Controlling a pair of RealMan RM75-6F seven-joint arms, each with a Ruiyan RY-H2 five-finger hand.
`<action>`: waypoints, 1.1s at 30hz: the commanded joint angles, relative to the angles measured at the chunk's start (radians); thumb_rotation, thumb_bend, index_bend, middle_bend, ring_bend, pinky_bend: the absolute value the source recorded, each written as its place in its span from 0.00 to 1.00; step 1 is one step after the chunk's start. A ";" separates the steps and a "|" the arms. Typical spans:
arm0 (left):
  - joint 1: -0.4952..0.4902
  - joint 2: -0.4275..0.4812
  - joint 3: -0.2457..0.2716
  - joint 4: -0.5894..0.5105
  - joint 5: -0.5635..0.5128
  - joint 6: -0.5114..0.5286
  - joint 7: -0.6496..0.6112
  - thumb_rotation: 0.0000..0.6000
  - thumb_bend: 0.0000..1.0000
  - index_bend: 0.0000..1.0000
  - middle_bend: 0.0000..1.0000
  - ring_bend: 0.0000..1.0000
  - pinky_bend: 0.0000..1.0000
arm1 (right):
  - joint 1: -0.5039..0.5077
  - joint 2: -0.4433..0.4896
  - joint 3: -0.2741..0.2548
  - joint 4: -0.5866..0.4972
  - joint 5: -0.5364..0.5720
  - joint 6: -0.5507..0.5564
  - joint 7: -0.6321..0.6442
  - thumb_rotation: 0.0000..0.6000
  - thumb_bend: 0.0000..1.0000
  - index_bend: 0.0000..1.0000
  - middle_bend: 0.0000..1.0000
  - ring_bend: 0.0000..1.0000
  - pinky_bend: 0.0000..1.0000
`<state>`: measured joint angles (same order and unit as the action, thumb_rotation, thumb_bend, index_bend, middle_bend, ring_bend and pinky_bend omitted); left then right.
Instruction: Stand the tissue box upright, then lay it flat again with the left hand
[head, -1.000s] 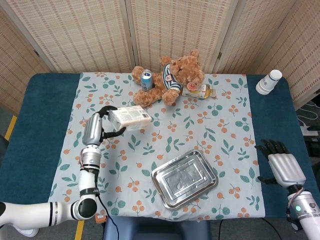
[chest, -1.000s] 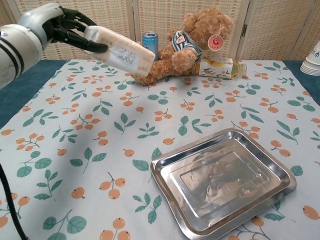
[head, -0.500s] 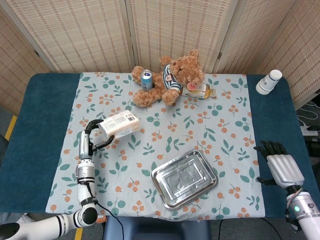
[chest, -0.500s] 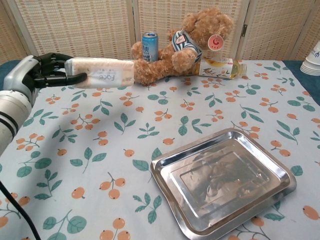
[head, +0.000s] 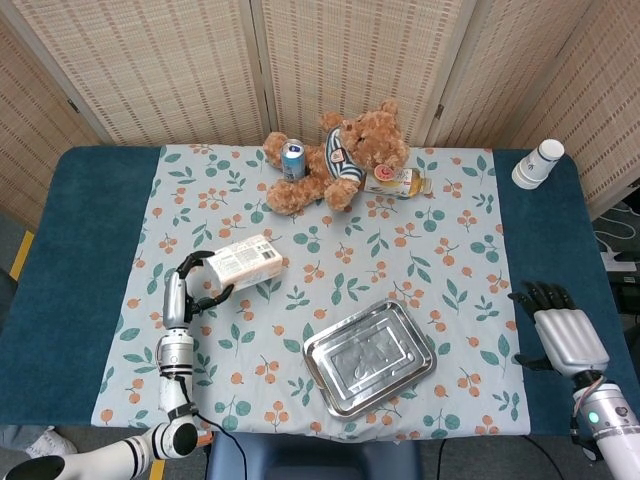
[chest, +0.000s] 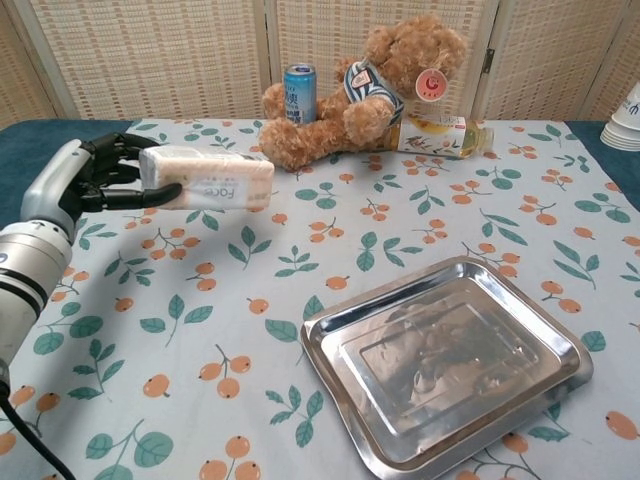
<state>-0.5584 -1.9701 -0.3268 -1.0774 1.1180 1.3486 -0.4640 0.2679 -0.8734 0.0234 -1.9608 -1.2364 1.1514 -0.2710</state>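
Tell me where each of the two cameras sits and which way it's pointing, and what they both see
Head view: high above the near table edge, looking steeply down on the whole table; shows the left hand gripping the tissue box and the idle right hand, fingers apart.
Chest view: low at the near edge, looking obliquely down across the cloth toward the teddy bear; shows only the left hand and forearm.
Shared: left hand, tissue box, teddy bear, blue can and metal tray.
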 joint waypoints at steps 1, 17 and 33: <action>0.012 -0.021 0.009 0.040 0.021 -0.009 -0.022 1.00 0.18 0.39 0.56 0.30 0.17 | 0.000 -0.001 0.000 0.001 0.000 0.001 -0.001 1.00 0.12 0.18 0.05 0.00 0.00; 0.054 -0.071 0.025 0.175 0.076 -0.054 -0.087 1.00 0.15 0.37 0.53 0.27 0.16 | 0.002 -0.007 -0.002 0.007 0.007 -0.002 -0.008 1.00 0.12 0.18 0.05 0.00 0.00; 0.087 -0.042 0.035 0.147 0.123 -0.095 -0.157 1.00 0.11 0.00 0.18 0.02 0.10 | 0.005 -0.013 -0.004 0.015 0.013 -0.009 -0.010 1.00 0.12 0.18 0.05 0.00 0.00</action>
<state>-0.4724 -2.0207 -0.2954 -0.9236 1.2245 1.2526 -0.6028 0.2728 -0.8867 0.0189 -1.9462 -1.2232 1.1420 -0.2806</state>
